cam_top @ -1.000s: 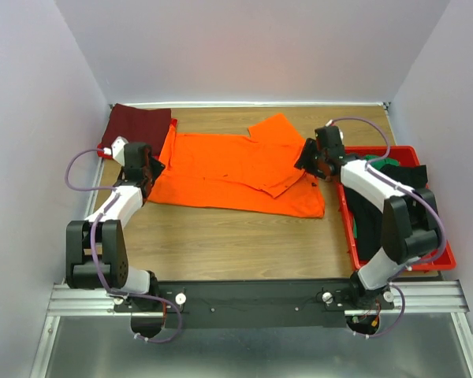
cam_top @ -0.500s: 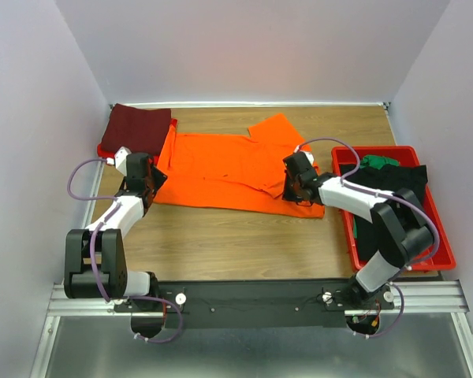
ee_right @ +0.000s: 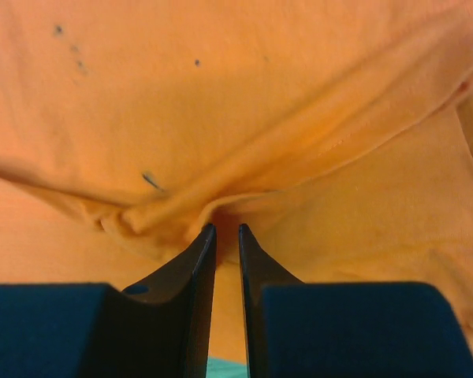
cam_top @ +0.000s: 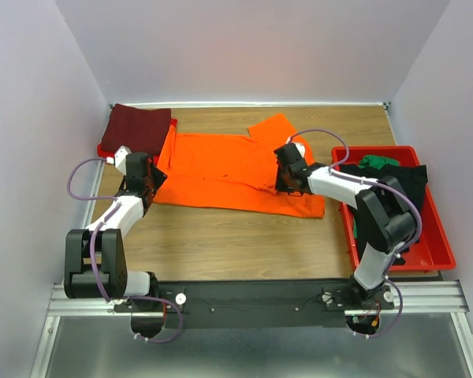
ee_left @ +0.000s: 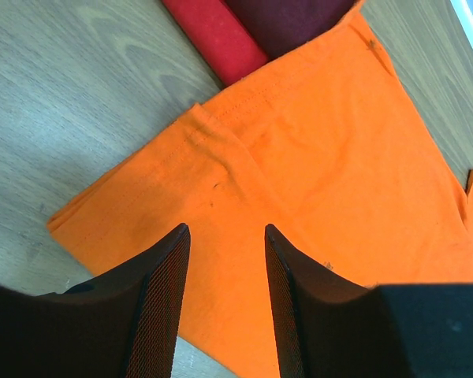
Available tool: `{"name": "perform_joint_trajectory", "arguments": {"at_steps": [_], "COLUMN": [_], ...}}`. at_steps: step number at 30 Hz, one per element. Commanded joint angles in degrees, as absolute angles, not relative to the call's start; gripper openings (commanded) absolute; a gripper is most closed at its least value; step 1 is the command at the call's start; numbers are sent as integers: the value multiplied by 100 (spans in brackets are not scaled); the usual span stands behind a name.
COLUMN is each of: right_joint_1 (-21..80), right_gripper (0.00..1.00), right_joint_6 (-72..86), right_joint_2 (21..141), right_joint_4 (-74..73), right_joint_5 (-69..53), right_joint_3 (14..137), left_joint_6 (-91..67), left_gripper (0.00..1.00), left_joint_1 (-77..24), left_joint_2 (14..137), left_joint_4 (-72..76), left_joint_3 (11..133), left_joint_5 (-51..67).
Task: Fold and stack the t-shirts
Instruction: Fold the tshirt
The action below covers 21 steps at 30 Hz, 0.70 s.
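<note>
A bright orange t-shirt (cam_top: 229, 169) lies spread across the middle of the table. My right gripper (cam_top: 279, 179) is low on its right part. In the right wrist view that gripper (ee_right: 224, 230) is shut on a bunched fold of the orange cloth (ee_right: 244, 118). My left gripper (cam_top: 155, 178) hovers over the shirt's left edge. Seen from the left wrist, it (ee_left: 227, 232) stands open above flat orange cloth (ee_left: 315, 157), holding nothing. A folded dark maroon t-shirt (cam_top: 139, 126) rests on a red one (ee_left: 219, 35) at the back left.
A red plastic tray (cam_top: 437, 256) at the right holds black (cam_top: 378, 213) and green (cam_top: 376, 161) shirts. White walls close in the table on the left, right and back. Bare wood (cam_top: 229, 240) runs in front of the orange shirt.
My right gripper has moved left from beside the tray onto the orange t-shirt and closed on a fold. The left gripper shifted slightly toward the near side, then held still.
</note>
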State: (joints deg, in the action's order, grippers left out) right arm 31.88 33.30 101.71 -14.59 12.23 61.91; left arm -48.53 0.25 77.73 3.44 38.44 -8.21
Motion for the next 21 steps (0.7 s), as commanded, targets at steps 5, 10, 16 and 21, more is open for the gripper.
{"name": "perform_joint_trajectory", "arguments": {"at_steps": [5, 10, 16, 21], "right_joint_1": [3226, 3199, 3182, 3182], "right_gripper": [25, 26, 32, 32], "right_joint_6": [3015, 2795, 2698, 2935], "right_joint_2": [10994, 11531, 11655, 10795], "right_joint_4": [-1450, -1450, -1468, -1468], "right_joint_5": [1459, 1371, 1371, 1652], "right_joint_3": [7294, 8085, 8464, 7640], "left_joint_6": [-4667, -4605, -4562, -4570], "left_gripper": [51, 51, 51, 51], "left_joint_1": [18, 18, 18, 18], "left_joint_2": [7682, 7445, 7172, 7093], "left_joint_4": [510, 484, 413, 387], "left_joint_3": [3718, 3604, 3446, 3340], "left_joint_5": [-633, -580, -580, -606]}}
